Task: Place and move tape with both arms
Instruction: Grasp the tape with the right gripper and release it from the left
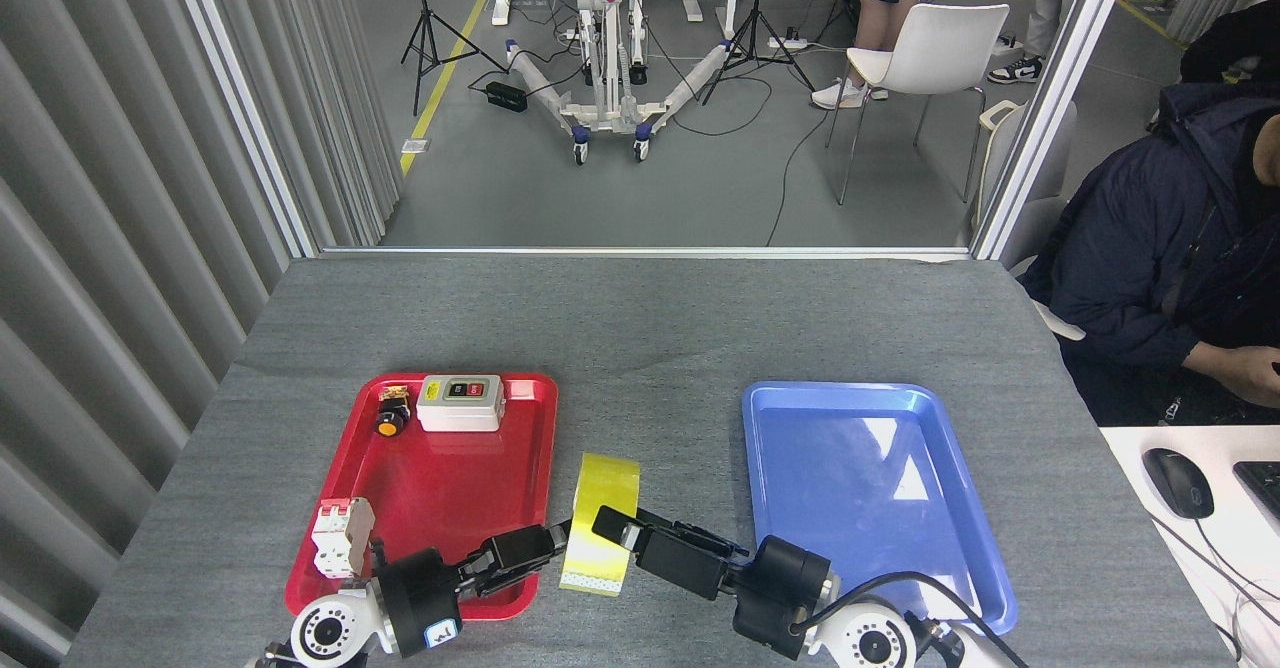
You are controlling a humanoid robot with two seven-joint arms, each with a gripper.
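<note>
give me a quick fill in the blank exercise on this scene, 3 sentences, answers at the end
1. The tape roll is held in the air over the grey table, between the red tray and the ____ tray.
2. The white switch box lies in the ____ tray.
3. The blue tray holds ____ objects.

Answers: blue; red; no
</note>
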